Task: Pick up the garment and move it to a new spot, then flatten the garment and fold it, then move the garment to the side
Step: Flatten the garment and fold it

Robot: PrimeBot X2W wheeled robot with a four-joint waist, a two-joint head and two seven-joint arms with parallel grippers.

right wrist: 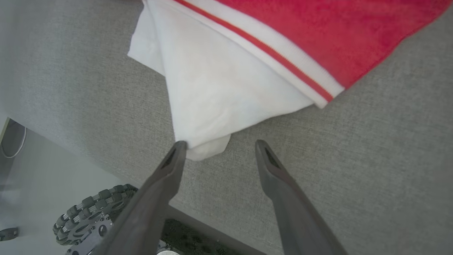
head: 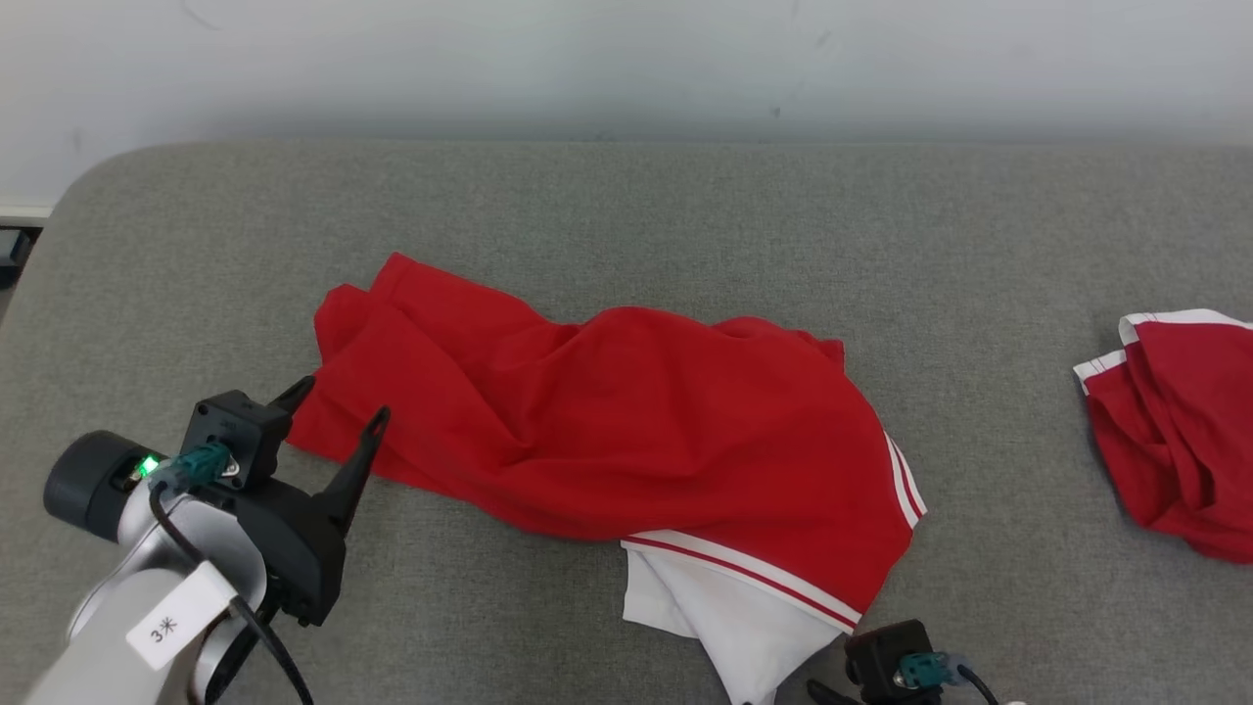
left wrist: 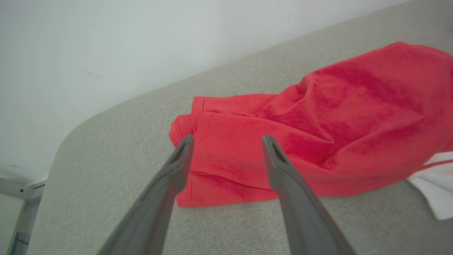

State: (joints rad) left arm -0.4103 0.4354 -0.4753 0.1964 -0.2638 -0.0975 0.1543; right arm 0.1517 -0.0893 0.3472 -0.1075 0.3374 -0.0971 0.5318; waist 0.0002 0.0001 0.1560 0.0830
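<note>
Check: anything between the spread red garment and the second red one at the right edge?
Bare. In the head view, plain grey surface runs from the garment to the second red garment, with nothing lying on it.

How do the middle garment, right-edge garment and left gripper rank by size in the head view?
Largest: middle garment.
Then right-edge garment, cut off by the frame, and left gripper, nearer the camera: alike, unranked.

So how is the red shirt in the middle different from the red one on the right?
The middle shirt lies stretched out long; the right shirt is bunched in a small heap. The middle shirt shows a big white flap; the right shirt only white stripes. Both are red with white stripes.
</note>
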